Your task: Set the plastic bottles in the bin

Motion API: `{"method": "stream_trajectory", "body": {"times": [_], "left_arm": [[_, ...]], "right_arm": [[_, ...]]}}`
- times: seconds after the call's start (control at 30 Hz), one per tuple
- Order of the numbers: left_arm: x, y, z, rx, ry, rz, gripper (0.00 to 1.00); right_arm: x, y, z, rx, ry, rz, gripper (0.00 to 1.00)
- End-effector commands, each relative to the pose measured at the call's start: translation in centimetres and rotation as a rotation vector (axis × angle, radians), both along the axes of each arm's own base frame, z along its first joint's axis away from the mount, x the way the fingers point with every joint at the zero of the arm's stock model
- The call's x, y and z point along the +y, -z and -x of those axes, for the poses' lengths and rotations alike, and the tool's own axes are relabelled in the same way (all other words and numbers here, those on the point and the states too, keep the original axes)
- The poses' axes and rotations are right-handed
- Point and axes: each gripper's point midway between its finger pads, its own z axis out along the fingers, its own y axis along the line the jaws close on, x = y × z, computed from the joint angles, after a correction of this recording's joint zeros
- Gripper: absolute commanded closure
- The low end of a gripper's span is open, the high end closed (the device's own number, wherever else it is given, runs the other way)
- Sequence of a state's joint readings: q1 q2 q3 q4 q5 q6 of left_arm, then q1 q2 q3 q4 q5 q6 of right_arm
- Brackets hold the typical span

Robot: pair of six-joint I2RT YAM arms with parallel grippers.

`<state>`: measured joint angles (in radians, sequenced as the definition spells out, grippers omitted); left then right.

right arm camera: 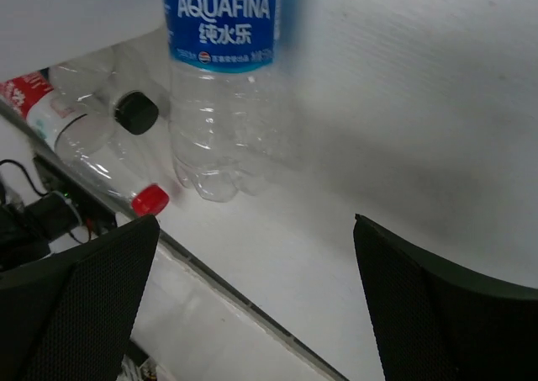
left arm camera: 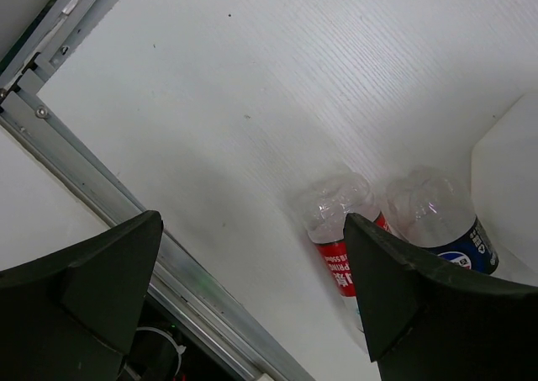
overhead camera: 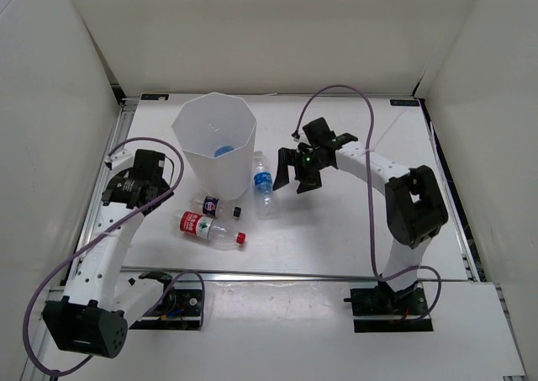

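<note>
In the bin point(overhead camera: 210, 171) we make out only a blue patch point(overhead camera: 224, 151). Beside it lie the blue-labelled bottle point(overhead camera: 264, 184), red-labelled bottle point(overhead camera: 207, 228) and dark-labelled bottle point(overhead camera: 212, 203). Left end effector point(left arm camera: 252, 230) and right end effector point(right arm camera: 256, 225) gape, empty.

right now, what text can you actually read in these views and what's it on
"AQUAFINA": on the blue label of the blue-labelled bottle, right wrist view.
"纯水乐": same label, just below.
Fine print under that: too small to read.
White print on the red-labelled bottle: too blurred to read.
Mark on the dark-labelled bottle: blurred, unreadable.
</note>
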<state>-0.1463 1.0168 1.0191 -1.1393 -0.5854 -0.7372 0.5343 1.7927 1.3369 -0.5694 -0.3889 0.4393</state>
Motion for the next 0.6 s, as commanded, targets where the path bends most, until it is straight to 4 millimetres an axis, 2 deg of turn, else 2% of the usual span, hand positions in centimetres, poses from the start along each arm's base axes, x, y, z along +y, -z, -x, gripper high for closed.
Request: {"method": "stream_trajectory", "body": {"times": [0.0,0.07,0.1,0.17,0.23,0.57], "left_arm": [[-0.5,-0.7,-0.7,-0.032,0.025,0.006,0.00],[-1.2,-0.8,-0.7,-0.033,0.037,0.048,0.00],[-2.2,-0.6,-1.0,-0.038,0.064,0.097,0.00],[-2.8,-0.3,-1.2,-0.028,0.091,0.123,0.00],[-2.6,-0.3,-1.5,-0.023,0.103,0.105,0.00],[-1.8,0.2,-1.1,0.053,0.096,0.053,0.00]], "right_arm": [[2.9,-3.5,-2.7,-0.091,-0.072,-0.196,0.00],[3.8,-3.5,-3.4,-0.083,-0.086,-0.230,0.00],[4.2,-2.5,-3.9,-0.057,-0.077,-0.222,0.00],[4.8,-2.4,-4.8,-0.057,-0.084,-0.233,0.00],[5.3,-2.2,-6.2,-0.056,-0.075,-0.249,0.00],[6.6,2.7,-7.8,0.066,-0.031,-0.271,0.00]]}}
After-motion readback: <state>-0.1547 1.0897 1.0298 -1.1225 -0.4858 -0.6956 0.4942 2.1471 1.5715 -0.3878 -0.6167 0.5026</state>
